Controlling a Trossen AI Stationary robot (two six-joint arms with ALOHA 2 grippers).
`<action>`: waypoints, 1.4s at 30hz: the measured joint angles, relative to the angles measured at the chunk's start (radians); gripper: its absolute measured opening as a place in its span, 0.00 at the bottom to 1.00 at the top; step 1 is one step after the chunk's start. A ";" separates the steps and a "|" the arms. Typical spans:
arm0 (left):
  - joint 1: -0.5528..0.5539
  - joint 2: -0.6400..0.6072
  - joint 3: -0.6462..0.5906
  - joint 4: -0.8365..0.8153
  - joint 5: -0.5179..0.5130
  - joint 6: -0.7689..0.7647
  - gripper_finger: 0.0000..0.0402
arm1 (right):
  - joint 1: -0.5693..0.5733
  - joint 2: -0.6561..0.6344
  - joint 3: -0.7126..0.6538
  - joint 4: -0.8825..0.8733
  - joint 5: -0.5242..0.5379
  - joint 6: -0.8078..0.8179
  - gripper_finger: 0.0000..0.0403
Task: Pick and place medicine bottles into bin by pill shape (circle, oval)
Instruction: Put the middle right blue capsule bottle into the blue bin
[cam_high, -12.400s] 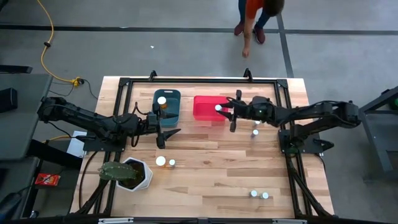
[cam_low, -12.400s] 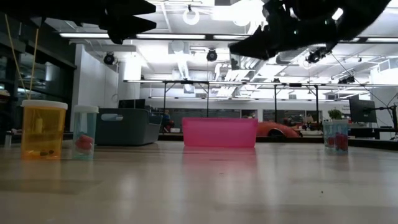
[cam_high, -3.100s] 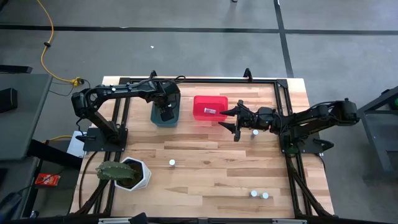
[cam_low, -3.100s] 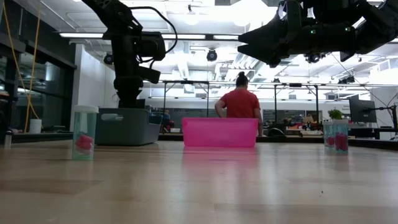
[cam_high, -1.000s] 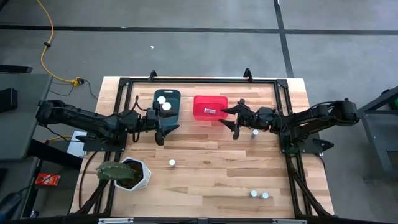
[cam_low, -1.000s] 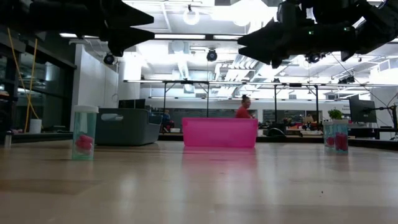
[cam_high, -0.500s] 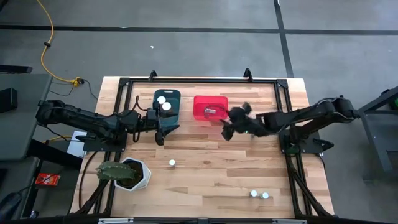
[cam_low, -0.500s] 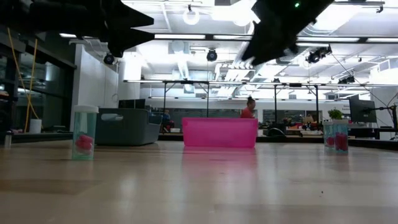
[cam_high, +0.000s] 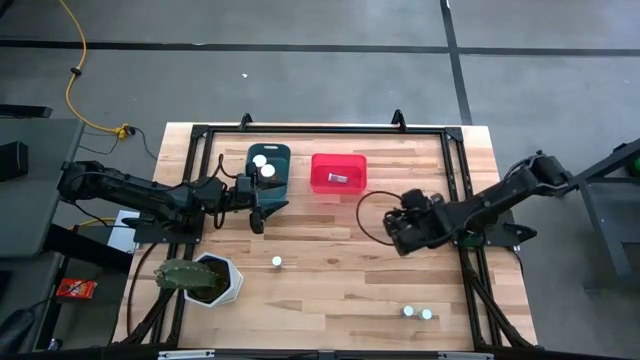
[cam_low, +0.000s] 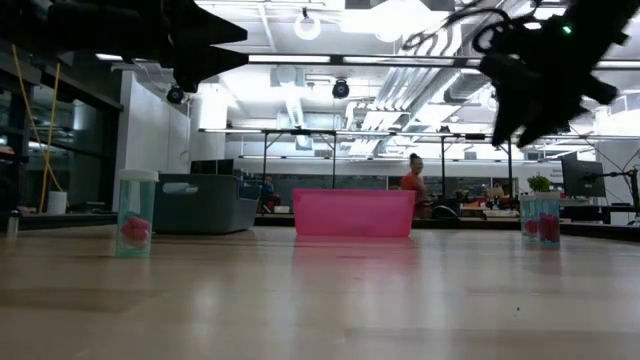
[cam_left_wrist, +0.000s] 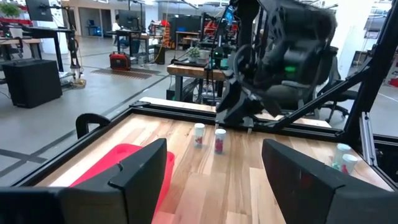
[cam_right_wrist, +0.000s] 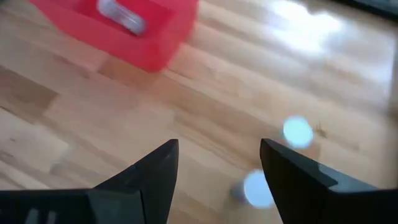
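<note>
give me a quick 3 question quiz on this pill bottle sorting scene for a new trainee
1. Multiple choice: how many white-capped bottles show in the teal bin from above? A) none B) two C) five
2. True or false: the right gripper is gripping a bottle.
3. Fill in: the bottle in the red bin is lying on its ____.

Key
1. B: two bottles stand at the bin's far end, close to the open left gripper.
2. False: the right wrist view shows open fingers with bare wood between them, and two bottles standing beyond them.
3. Side: the lying bottle shows lengthwise from above.
</note>
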 joint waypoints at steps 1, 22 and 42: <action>0.000 0.000 0.000 0.000 0.000 0.000 0.63 | 0.004 0.000 -0.020 0.004 -0.009 0.035 0.55; 0.000 0.000 0.000 0.000 0.000 0.000 0.63 | 0.004 0.000 -0.186 0.114 -0.112 0.231 0.55; 0.000 0.000 0.000 0.000 0.000 0.000 0.63 | -0.060 0.000 -0.186 0.105 -0.157 0.196 0.54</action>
